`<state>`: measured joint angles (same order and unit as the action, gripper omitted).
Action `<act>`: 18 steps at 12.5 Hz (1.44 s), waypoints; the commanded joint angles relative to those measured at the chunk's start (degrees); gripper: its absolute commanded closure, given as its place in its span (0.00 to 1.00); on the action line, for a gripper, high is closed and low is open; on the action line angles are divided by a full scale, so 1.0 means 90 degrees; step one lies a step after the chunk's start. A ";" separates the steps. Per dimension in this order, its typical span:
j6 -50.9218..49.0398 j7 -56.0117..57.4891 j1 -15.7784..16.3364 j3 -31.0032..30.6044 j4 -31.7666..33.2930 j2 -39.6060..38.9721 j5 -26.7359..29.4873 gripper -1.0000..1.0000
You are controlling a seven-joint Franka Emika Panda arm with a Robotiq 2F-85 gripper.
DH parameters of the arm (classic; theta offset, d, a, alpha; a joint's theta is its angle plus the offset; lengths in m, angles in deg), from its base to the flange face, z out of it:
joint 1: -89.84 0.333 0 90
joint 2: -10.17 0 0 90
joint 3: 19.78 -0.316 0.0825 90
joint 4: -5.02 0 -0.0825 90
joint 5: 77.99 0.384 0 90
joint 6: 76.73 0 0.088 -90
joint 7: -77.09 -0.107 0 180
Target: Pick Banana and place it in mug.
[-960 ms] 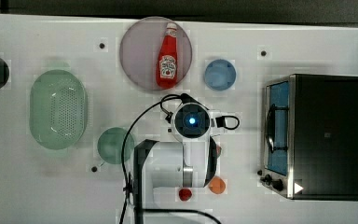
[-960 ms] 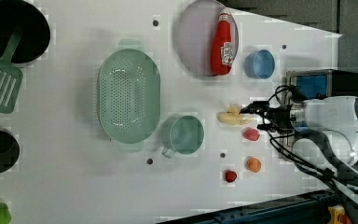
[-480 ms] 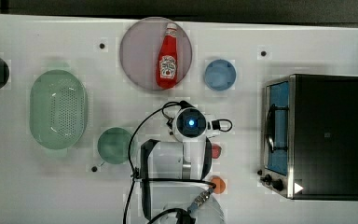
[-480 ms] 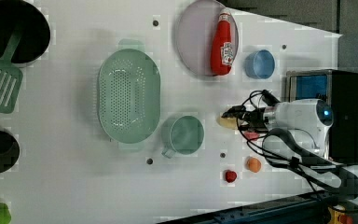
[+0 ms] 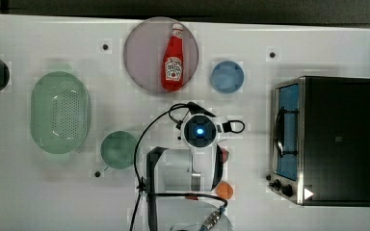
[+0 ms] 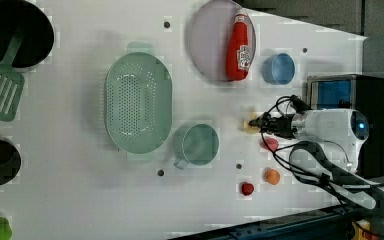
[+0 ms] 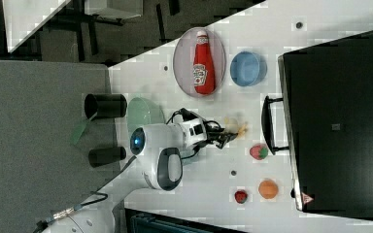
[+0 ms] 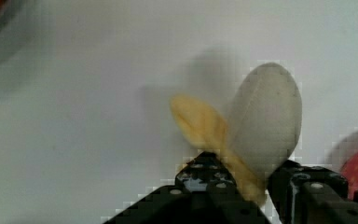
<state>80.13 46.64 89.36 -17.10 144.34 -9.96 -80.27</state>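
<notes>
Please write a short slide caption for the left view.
Gripper at the banana, beside the green mug.

Banana (image 8: 261, 116) cream-yellow | mug (image 6: 198, 144) green | ketchup bottle (image 5: 173, 60) red

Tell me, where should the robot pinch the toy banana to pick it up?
Probably across the banana's narrow middle, coming straight down from above. The gripper already holds it there.
</notes>
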 commanded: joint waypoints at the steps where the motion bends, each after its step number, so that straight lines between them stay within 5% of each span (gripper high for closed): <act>1: -0.0088 0.0197 -0.0013 -0.0076 0.0093 0.0573 0.0140 0.72; 3: -0.1460 0.0191 -0.0027 -0.0045 0.0057 0.1996 0.0140 0.72; 8: -0.3706 0.0106 0.0016 -0.0147 -0.0458 0.3652 0.0140 0.72; 13: -0.4063 -0.1008 0.0267 -0.1096 -0.0598 0.4359 0.0216 0.72; 18: -0.4156 -0.3602 0.0480 -0.2438 -0.0600 0.3959 0.0271 0.72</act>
<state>42.67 24.14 93.01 -36.55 138.75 27.07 -77.98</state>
